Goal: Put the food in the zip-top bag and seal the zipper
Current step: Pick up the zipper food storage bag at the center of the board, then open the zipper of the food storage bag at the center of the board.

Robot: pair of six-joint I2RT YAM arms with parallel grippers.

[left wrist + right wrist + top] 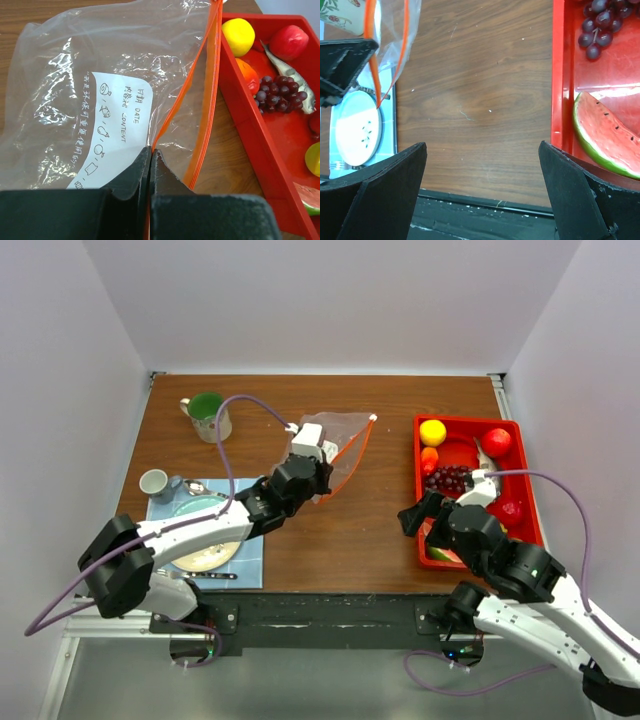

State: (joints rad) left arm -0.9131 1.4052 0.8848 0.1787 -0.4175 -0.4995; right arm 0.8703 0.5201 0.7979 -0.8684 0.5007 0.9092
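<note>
The bench (365,535) carries a red tray (466,420) along its right edge, and all the food lies in it, none bagged yet: watermelon wedge (605,140) in the near corner, grape bunch (450,480) mid-tray, lemon (432,432) at the far left corner. The zip-top bag (100,60) sits near the bench's middle, just left of the tray. The left fingers (151,165) are pressed together on the middle of one lip of the zipper (209,75), apparently lifting it so the mouth gapes toward the tray. The right fingers (481,150) stand wide apart with nothing between them, hovering over the tray's near left wall, probably on their way to grip the bag's other lip.
</note>
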